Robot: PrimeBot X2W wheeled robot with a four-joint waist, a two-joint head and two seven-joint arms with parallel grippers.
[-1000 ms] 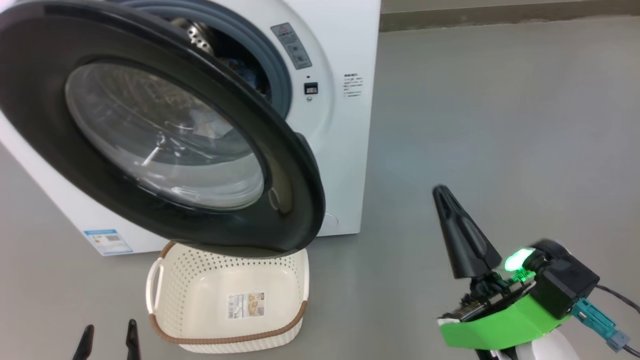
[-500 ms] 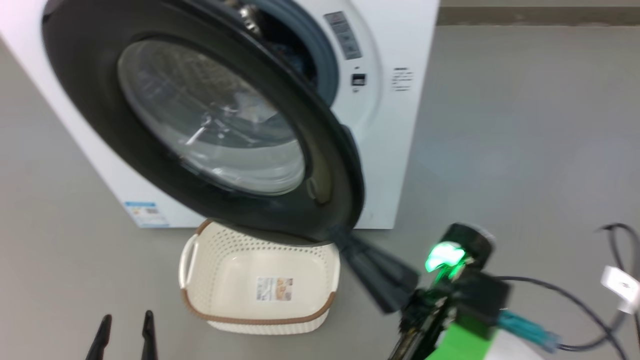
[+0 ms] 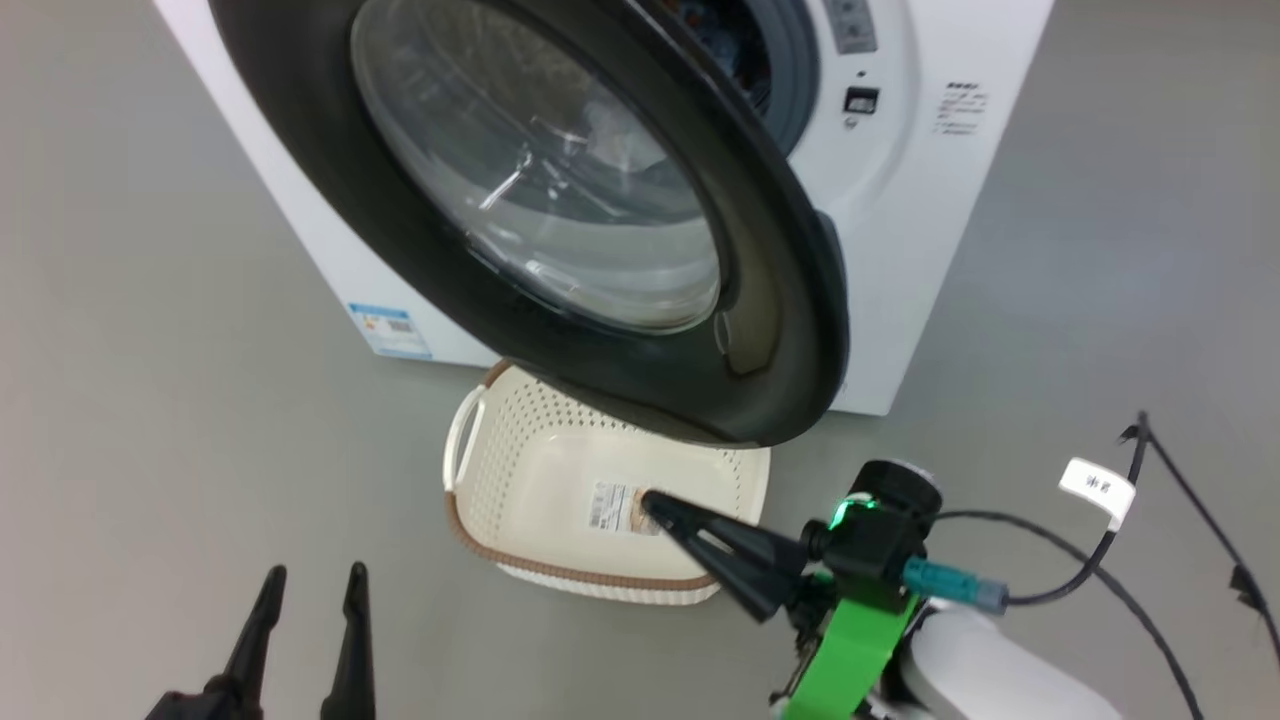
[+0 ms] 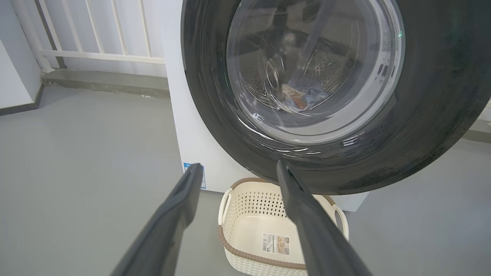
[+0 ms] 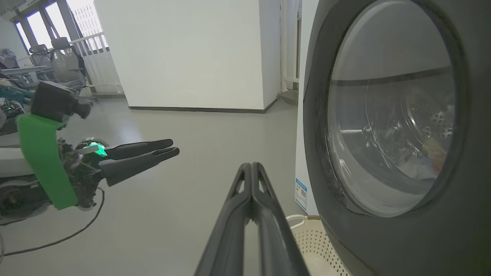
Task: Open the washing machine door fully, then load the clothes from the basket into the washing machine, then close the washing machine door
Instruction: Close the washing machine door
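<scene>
The white washing machine (image 3: 900, 250) fills the top of the head view. The washing machine door (image 3: 780, 300) stands partly swung out, its black rim hanging over the basket (image 3: 540, 480), which lies empty on the floor. Light-blue clothes (image 4: 299, 96) show through the door glass, inside the drum. My right gripper (image 3: 650, 498) is shut on nothing and points left, just below the door's lower edge and above the basket. In the right wrist view its tips (image 5: 251, 165) sit beside the door's outer face. My left gripper (image 3: 316, 572) is open at the lower left, apart from the basket.
Grey floor spreads out on all sides. A black cable with a white tag (image 3: 1095, 485) trails from my right arm. A white railing (image 4: 96, 57) and a low ledge run behind the machine; office chairs (image 5: 61, 57) stand far off.
The head camera has swung, shifting the machine and basket to the right. My right gripper, still shut, turned from pointing upward at the right to pointing left under the door's edge.
</scene>
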